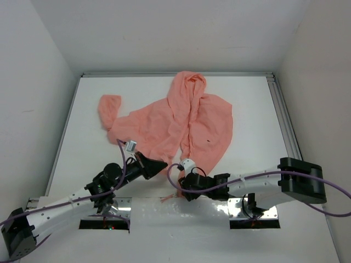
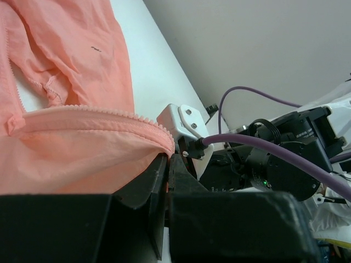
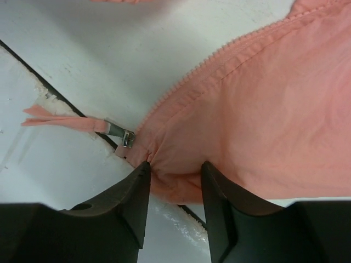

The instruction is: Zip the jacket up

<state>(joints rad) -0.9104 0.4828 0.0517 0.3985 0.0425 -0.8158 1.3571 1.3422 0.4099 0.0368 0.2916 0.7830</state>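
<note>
Salmon-pink jacket point(image 1: 164, 126) | unzipped, spread flat | hood far side

This is a robotics lab test cell. A bare white table point(image 1: 252, 109) is boxed in by plain white walls point(image 1: 164, 33) on 3 sides, with an aluminium rail point(image 1: 282, 118) along its edge. 2 robot arms, the left arm point(image 1: 60, 208) and the right arm point(image 1: 258, 179), are bolted at the near edge and trail purple cables point(image 2: 263, 148).
</note>
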